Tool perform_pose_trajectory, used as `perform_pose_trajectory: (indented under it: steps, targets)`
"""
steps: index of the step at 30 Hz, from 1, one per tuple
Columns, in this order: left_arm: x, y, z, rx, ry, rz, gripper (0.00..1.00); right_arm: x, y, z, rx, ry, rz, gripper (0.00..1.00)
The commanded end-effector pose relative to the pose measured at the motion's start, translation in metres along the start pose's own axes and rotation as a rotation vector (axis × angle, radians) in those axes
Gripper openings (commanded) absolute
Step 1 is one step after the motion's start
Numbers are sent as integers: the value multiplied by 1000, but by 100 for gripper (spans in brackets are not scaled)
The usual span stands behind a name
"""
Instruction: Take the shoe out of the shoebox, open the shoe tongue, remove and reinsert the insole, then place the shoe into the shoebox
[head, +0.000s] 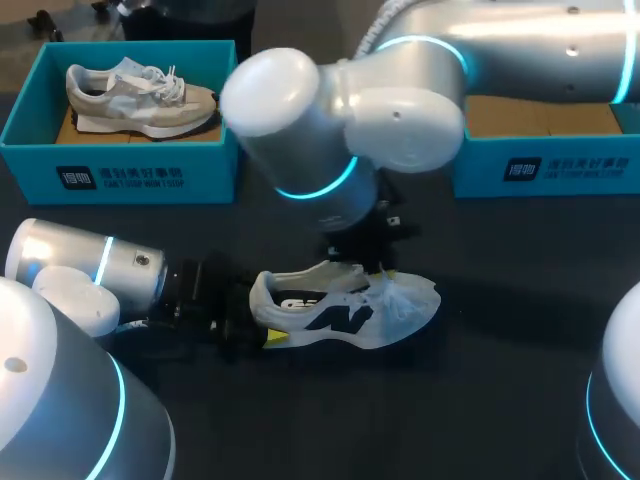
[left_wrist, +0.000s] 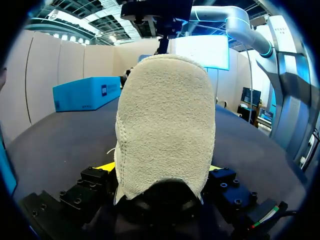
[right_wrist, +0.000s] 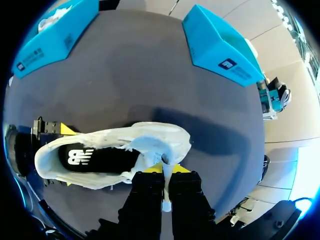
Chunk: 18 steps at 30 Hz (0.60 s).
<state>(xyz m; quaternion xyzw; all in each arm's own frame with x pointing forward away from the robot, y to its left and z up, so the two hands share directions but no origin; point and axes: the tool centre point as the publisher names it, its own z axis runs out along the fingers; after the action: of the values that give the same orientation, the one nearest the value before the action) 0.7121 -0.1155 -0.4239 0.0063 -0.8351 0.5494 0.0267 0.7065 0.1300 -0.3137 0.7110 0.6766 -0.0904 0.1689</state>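
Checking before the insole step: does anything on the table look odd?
The shoe looks crumpled and bunched up at its front, where the right claw pinches it. The left claw grips its heel.

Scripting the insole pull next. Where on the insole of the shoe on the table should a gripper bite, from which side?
I'd pinch the insole at its heel-end edge, coming straight down through the collar. The shoe sits upright, the left gripper clamps the heel, and only that black rear stretch is exposed. The forefoot lies hidden under the tongue the right gripper holds.
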Motion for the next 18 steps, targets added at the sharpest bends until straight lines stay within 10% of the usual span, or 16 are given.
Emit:
perform_pose_trajectory:
  steps: [1,18]
  targets:
    - [0,0,-1,-2,1,0,0,-19,-2,10,-9,155,35,0]
    - [0,0,-1,-2,1,0,0,-45,1,73,-2,235,-6,7]
